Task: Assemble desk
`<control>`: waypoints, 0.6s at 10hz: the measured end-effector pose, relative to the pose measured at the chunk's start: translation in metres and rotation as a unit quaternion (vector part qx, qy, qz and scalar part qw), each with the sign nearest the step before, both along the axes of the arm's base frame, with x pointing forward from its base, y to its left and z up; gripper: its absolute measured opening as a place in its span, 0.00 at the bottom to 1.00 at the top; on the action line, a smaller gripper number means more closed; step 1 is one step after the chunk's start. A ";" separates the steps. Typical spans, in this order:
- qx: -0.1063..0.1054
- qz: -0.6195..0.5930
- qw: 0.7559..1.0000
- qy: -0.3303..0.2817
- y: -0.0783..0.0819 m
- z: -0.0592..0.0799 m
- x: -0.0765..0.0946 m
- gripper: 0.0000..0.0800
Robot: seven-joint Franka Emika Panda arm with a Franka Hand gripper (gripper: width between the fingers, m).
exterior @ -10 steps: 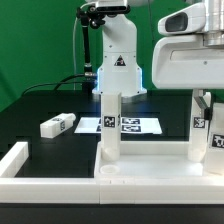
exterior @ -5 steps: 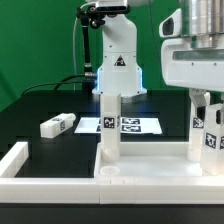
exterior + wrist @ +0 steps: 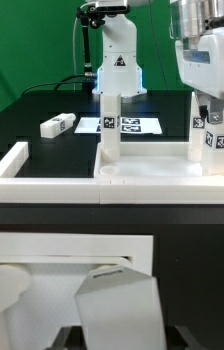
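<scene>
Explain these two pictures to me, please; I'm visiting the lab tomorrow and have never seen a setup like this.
This is one robot arm assembling a white desk. One picture comes from a camera off the arm; the other from its wrist. On the black table lies the desk top with two legs standing on it, a loose leg and a marker board. The tool appears to grip another upright leg.

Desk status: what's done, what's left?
Done: two upright legs stand on the desk top. In hand: the gripper straddles a third leg at the exterior view's right; grip unclear. Left: a loose leg lies on the table, not yet fitted.
</scene>
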State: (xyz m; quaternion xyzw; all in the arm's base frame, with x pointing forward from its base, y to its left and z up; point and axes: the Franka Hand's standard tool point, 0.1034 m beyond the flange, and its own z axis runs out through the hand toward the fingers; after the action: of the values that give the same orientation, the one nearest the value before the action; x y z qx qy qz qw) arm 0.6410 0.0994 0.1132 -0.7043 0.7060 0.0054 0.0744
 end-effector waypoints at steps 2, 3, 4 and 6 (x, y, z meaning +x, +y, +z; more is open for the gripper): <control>-0.002 0.016 1.000 -0.004 -0.001 0.000 0.001 0.63; -0.002 0.017 1.000 -0.004 0.000 0.000 0.001 0.76; -0.015 0.112 0.993 -0.016 0.007 -0.002 0.001 0.80; -0.021 0.251 0.967 -0.025 0.025 -0.009 -0.005 0.81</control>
State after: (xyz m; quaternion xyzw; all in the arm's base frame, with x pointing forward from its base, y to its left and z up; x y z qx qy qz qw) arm 0.6357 0.1245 0.1041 -0.8602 0.5046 -0.0085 0.0738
